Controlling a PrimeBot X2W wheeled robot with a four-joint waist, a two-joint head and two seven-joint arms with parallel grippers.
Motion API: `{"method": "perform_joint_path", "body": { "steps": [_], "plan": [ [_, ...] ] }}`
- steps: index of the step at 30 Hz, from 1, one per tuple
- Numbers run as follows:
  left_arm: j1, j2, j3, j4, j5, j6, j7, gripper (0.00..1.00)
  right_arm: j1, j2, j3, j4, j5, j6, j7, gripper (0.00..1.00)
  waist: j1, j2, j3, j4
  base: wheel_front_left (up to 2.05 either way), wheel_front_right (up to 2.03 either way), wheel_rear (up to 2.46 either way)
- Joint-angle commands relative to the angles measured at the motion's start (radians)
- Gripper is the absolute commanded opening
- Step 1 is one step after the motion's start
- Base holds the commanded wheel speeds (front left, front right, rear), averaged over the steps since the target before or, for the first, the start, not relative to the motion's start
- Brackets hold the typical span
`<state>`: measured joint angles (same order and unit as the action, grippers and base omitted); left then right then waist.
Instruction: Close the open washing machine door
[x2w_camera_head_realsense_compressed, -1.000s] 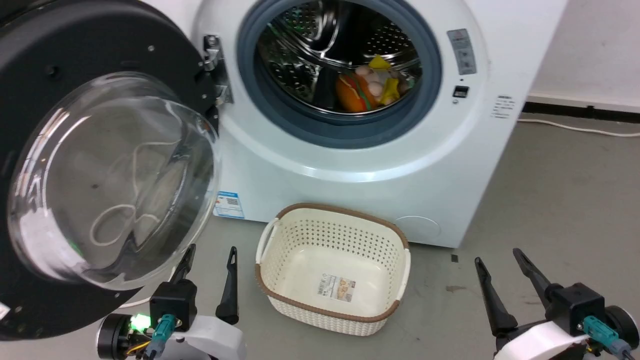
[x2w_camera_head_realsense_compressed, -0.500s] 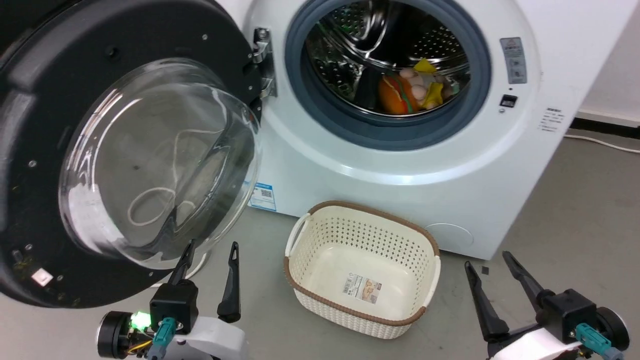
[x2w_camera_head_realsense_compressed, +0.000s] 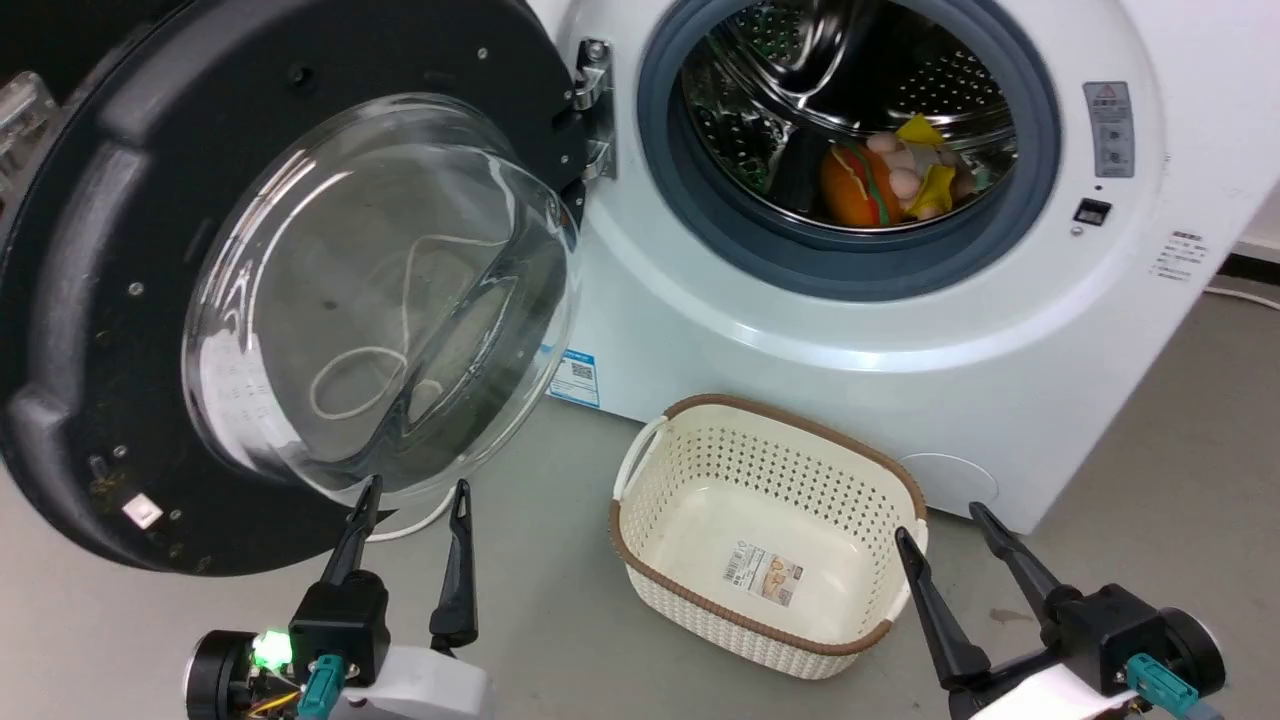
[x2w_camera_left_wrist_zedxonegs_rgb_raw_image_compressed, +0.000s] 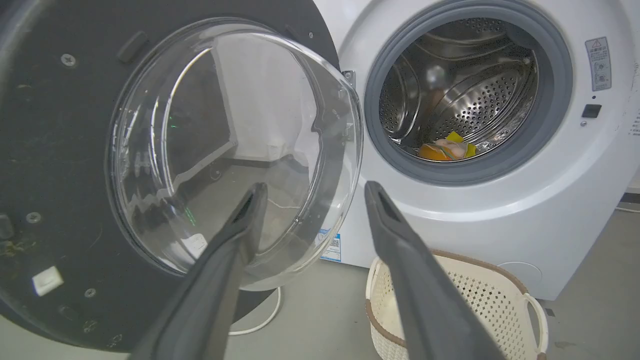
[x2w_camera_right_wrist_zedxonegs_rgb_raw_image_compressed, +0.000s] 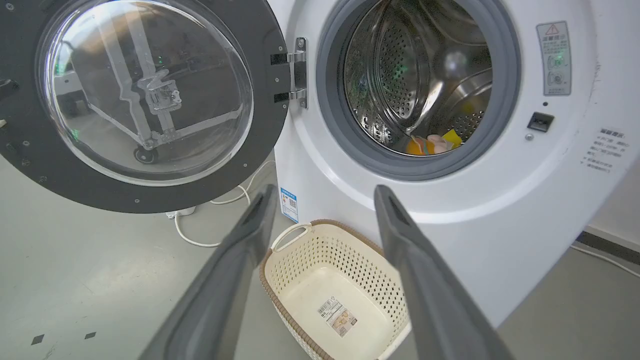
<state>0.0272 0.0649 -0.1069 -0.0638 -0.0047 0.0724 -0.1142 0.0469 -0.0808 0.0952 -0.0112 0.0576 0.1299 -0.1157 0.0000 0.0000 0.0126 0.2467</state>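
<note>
The washing machine door (x2w_camera_head_realsense_compressed: 100, 250) is standing wide open, swung left of the washing machine (x2w_camera_head_realsense_compressed: 820, 370); closing is not yet begun. The left tool (x2w_camera_head_realsense_compressed: 415, 490) is hovering below the door's glass, spread and empty. The right tool (x2w_camera_head_realsense_compressed: 938, 522) is waiting, spread, beside the basket (x2w_camera_head_realsense_compressed: 700, 600).

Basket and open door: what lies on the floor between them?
In the right wrist view, a white cable loops over the grey floor between the basket and the washing machine door.
</note>
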Motion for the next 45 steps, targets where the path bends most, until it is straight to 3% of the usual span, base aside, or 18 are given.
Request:
{"method": "perform_joint_path", "body": {
  "steps": [1, 26, 27, 28, 32, 38, 42, 45],
  "plan": [
    [0.013, 0.005, -0.004, -0.007, -0.006, 0.008, -0.01, 1.0, -0.011, -0.007, 0.006, 0.002, 0.008, 0.0, -0.009, 1.0, 0.0, 0.0, 0.0, 0.007, 0.0, 0.0, 0.0],
    [0.029, 0.005, -0.019, -0.016, -0.023, 0.006, -0.062, 1.0, 0.014, -0.012, 0.031, -0.014, 0.038, 0.001, -0.061, 1.0, 0.0, 0.0, -0.001, 0.11, 0.0, 0.0, 0.0],
    [0.028, 0.005, -0.019, -0.018, -0.026, 0.003, -0.064, 0.14, 0.017, -0.012, 0.029, -0.016, 0.038, 0.001, -0.063, 1.0, 0.0, 0.0, 0.0, 0.114, 0.0, 0.0, 0.0],
    [0.027, 0.004, -0.019, -0.021, -0.034, -0.001, -0.066, 0.0, 0.02, -0.011, 0.027, -0.018, 0.038, 0.001, -0.065, 1.0, 0.0, 0.0, 0.001, 0.119, 0.0, 0.0, 0.0],
    [0.01, 0.0, 0.008, -0.049, -0.081, -0.025, -0.075, 0.0, 0.037, -0.008, 0.015, -0.028, 0.037, 0.001, -0.074, 1.0, 0.0, 0.0, 0.004, 0.138, 0.0, 0.0, 0.0],
    [-0.066, 0.021, 0.11, -0.094, -0.187, -0.095, -0.087, 0.0, 0.067, -0.005, -0.013, -0.055, 0.032, 0.001, -0.086, 1.0, 0.0, 0.0, 0.028, 0.162, 0.0, 0.0, 0.0],
    [-0.176, 0.06, 0.219, -0.07, -0.344, -0.125, -0.062, 0.0, 0.071, -0.021, -0.013, -0.071, 0.032, 0.001, -0.094, 1.0, 0.0, 0.0, 0.059, 0.156, 0.0, 0.0, 0.0],
    [-0.287, 0.094, 0.314, -0.03, -0.501, -0.121, 0.02, 0.0, 0.068, -0.034, -0.013, -0.076, 0.04, 0.001, -0.101, 1.0, 0.0, 0.0, 0.074, 0.15, 0.0, 0.0, 0.0]
  ]
}}
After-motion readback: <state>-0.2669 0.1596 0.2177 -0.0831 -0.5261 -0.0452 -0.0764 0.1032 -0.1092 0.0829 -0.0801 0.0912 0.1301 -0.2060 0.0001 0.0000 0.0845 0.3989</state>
